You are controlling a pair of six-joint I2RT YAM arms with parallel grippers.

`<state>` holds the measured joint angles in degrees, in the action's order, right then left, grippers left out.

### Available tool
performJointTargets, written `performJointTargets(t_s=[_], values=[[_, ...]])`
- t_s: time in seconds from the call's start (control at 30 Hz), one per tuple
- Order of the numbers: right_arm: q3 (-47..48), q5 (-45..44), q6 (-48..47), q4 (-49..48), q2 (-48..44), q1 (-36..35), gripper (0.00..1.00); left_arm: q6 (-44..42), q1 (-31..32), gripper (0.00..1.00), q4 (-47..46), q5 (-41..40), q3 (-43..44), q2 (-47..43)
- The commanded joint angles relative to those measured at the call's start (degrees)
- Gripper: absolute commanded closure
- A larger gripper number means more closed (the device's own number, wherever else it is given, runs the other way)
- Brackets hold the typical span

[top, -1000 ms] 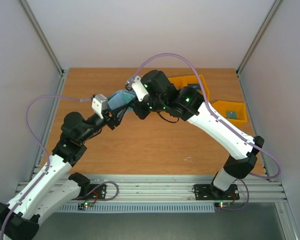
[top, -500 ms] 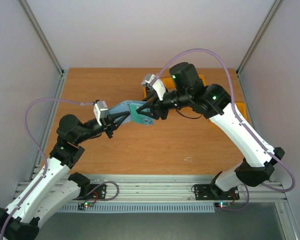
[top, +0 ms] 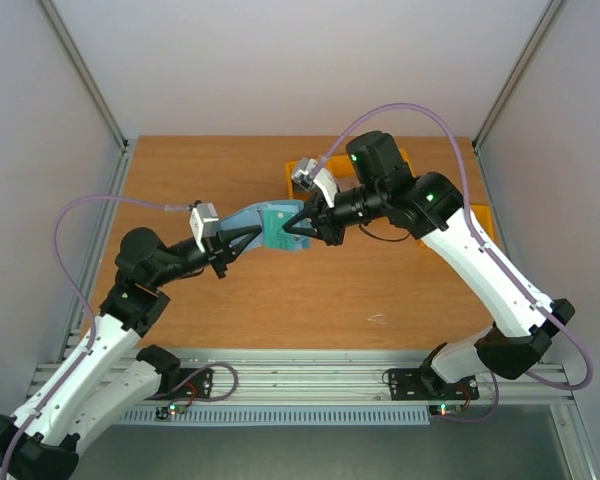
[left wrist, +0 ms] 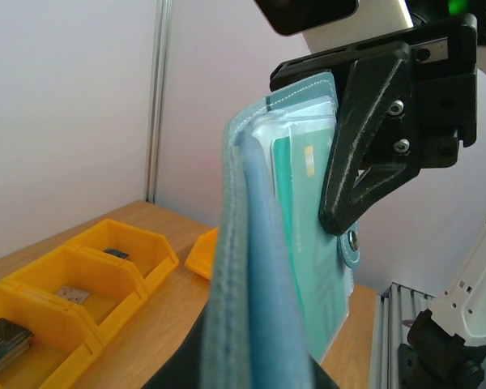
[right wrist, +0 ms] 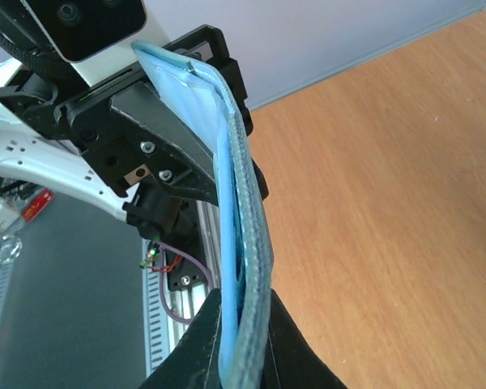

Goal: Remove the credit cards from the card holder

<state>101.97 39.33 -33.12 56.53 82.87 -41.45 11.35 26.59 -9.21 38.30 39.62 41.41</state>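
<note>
The left arm (top: 110,345) and right arm (top: 480,270) are made of white parts, black joints and black fingers (left wrist: 364,138), with purple cables (top: 120,197) strung along.

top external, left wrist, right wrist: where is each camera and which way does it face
Top external: above and behind the bases, looking down on the table; the left gripper and right gripper meet on the card holder.
Left wrist: behind the left gripper, facing the right gripper past the held card holder, yellow bins behind; own fingers at the bottom.
Right wrist: behind the right gripper, facing back at the left gripper; own fingers at the bottom.
Shared: all show the card holder; each wrist view shows the other gripper.
</note>
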Motion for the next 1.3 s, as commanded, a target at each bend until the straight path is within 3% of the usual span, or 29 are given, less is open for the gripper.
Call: performJointTargets(t_s=[0.0, 0.07, 0.13, 0.2, 0.3, 0.37, 0.47, 0.6, 0.8, 0.87, 1.03, 1.27], values=[[-0.46, 2.48, 1.32, -0.33, -1.44, 1.60, 0.99, 0.22, -0.31, 0.92, -3.08, -2.99, 0.23, -0.79], [-0.82, 1.38, 2.70, -1.23, -1.57, 2.24, 0.99, 0.62, -0.31, 0.59, -1.17, -10.35, -0.22, -0.74], [-0.88, -2.79, 4.90, -1.54, -1.15, 3.35, 0.99, 0.69, -0.38, 0.43, 0.47, -20.33, -0.68, -0.67], [0.31, -12.43, 9.54, 0.63, 0.33, 4.07, 0.99, 0.60, -1.08, 0.40, 1.41, -29.40, -1.06, -0.36], [9.45, -31.04, 15.79, 12.69, 7.74, 4.06, 0.99, 0.81, -2.91, 0.39, 1.87, -33.20, -1.57, -0.17], [13.11, -37.91, 17.60, 18.59, 11.13, 3.52, 0.99, 0.61, -3.52, 0.38, 1.85, -30.06, -1.89, -0.59], [12.81, -42.90, 18.08, 17.81, 12.37, 0.34, 0.99, -0.72, -3.56, 0.43, 1.31, -20.28, -1.92, -0.89], [13.94, -40.16, 17.13, 14.19, 13.92, -3.76, 0.99, -2.94, -2.75, 0.60, -0.31, -4.91, -1.19, -0.16], [13.43, -21.35, 11.16, 7.51, 13.72, -5.22, 0.99, -2.53, 0.89, 0.64, 0.32, 6.57, -1.51, 1.34], [13.33, -16.53, 8.83, 6.61, 13.01, -5.22, 0.99, -1.89, 1.07, 0.63, 0.70, 5.74, -2.00, 1.38], [8.67, -7.59, 2.67, 2.69, 7.87, -4.99, 0.99, 0.96, 0.42, 0.68, 2.35, -6.28, -3.00, 0.51], [5.76, 1.13, -3.05, 1.62, 3.10, -4.25, 0.99, 0.93, -0.31, 0.68, 2.31, 0.06, -2.92, -0.02]])
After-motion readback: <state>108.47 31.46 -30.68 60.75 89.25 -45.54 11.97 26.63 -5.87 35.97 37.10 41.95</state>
